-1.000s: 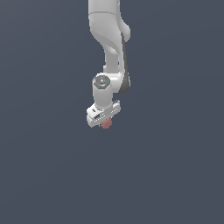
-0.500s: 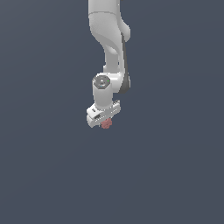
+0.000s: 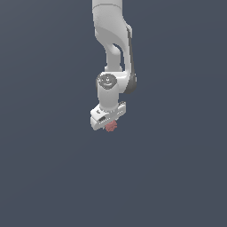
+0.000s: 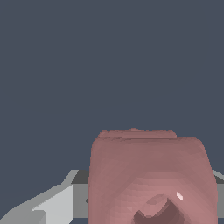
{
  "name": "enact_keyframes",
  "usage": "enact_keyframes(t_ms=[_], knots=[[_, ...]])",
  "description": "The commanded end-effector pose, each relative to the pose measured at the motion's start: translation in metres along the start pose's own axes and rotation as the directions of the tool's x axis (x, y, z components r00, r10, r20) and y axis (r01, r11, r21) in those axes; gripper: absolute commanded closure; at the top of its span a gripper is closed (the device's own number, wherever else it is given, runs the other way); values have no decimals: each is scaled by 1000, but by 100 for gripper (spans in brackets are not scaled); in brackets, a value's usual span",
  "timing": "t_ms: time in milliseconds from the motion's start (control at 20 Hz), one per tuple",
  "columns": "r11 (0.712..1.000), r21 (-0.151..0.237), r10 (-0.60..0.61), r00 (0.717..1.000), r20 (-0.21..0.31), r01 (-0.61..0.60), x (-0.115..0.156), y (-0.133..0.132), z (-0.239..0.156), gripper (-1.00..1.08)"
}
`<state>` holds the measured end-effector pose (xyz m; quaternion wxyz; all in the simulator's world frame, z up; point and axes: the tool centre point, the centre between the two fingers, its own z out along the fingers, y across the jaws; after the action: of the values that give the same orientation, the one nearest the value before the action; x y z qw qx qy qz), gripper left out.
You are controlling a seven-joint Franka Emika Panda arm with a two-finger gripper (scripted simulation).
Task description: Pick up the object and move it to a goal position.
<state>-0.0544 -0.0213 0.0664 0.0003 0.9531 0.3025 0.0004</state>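
Note:
The object (image 3: 111, 127) is a small dull red-pink block that sits right under the white gripper (image 3: 109, 124) in the exterior view, near the middle of the picture. In the wrist view the object (image 4: 148, 175) fills the near part of the picture, held close to the camera, with a grey-white finger (image 4: 52, 203) showing beside it. The jaws stand closed against the block's sides. The white arm (image 3: 113, 48) comes down from the top edge of the exterior view.
A plain dark blue-grey surface (image 3: 177, 177) fills the rest of both views. No other objects, containers or edges show.

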Motion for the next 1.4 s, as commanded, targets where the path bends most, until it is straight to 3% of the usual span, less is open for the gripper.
enact_keyframes(t_ms=[0, 750, 1350], knots=[[1000, 0, -1, 1000, -1, 1, 14, -2, -12, 108], [1000, 0, 0, 1000, 0, 0, 119, -11, -101, 108], [1000, 1, 0, 1000, 0, 0, 183, -15, -153, 108]])
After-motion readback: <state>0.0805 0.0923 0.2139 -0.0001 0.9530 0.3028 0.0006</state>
